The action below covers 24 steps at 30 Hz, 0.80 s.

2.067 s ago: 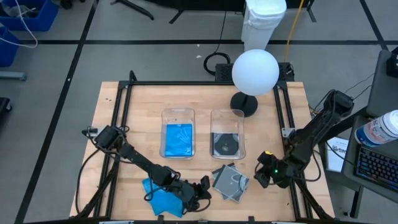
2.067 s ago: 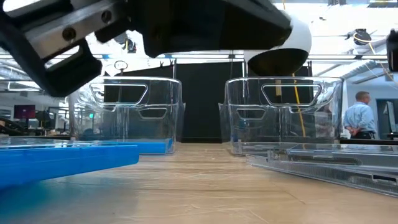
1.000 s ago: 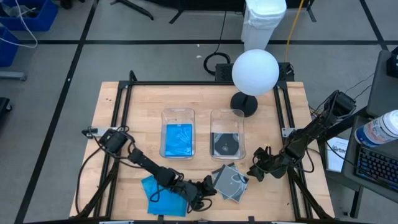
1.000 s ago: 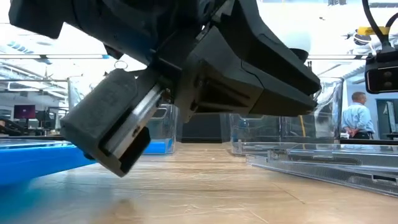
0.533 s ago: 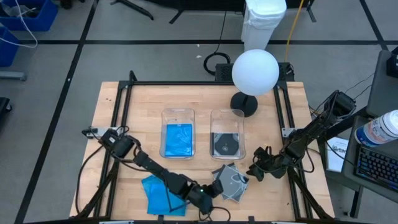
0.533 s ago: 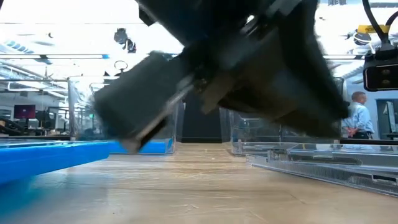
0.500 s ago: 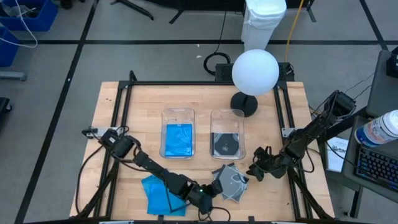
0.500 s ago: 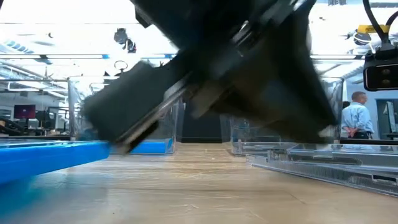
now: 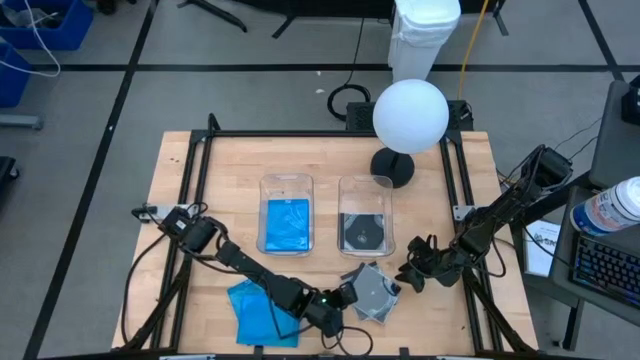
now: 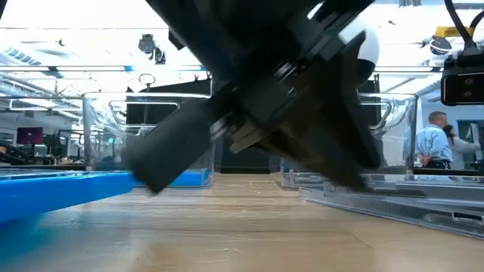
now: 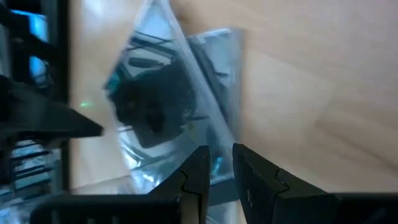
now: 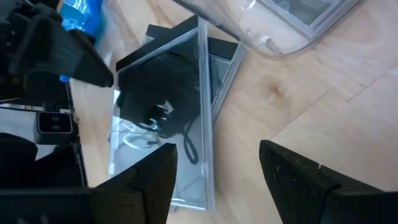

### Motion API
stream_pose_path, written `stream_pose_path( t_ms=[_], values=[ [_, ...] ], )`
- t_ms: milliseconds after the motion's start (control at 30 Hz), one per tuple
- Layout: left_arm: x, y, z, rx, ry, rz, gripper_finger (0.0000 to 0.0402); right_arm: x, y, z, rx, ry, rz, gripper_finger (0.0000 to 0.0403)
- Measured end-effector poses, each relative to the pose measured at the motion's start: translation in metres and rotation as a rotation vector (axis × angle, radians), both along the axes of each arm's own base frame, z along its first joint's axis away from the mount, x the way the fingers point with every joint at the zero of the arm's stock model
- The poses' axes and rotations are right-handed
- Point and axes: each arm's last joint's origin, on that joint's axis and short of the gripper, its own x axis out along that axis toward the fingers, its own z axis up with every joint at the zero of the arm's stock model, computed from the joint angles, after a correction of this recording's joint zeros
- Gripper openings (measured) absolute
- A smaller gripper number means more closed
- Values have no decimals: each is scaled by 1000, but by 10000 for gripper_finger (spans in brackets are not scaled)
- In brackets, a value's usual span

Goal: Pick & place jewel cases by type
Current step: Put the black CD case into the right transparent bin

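Note:
A loose pile of clear jewel cases with dark discs lies near the table's near edge. A stack of blue jewel cases lies to its left. My left gripper reaches in low from the left, and its fingers sit nearly together at the clear pile's left edge. My right gripper hovers open just right of that pile, with the top clear case ahead of its spread fingers. In the low view, the left gripper fills the middle. My left gripper holds nothing; its two slightly parted fingers are by the edge of the top clear case. The fingers come in low from the left, slanting down. The case rests on the pile below it.
Two clear bins stand mid-table: the left one holds a blue case, the right one a clear case with a disc. A white globe lamp on a black base stands behind them. A person stands in the room beyond the table.
My left gripper has swung from over the blue stack toward the table's right, dropping low to the left edge of the clear pile. Before that, my right gripper had shifted left toward the pile and has since held still. The cases have stayed where they were.

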Motion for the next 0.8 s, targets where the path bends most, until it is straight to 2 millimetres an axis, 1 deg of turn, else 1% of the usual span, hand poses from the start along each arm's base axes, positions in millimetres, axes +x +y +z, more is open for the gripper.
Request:
stream_pose_path(
  t_ms=[100,233,467,800],
  values=[
    [-1,1,-2,-27,34,-12,77,0,1,1,34,5,5,217],
    [1,3,-1,-47,21,11,77,0,1,0,57,16,-14,217],
    [2,3,0,-53,15,11,77,0,5,-10,142,127,-18,217],
    [5,8,-1,-91,26,20,77,9,17,-18,240,112,11,216]
  ],
)
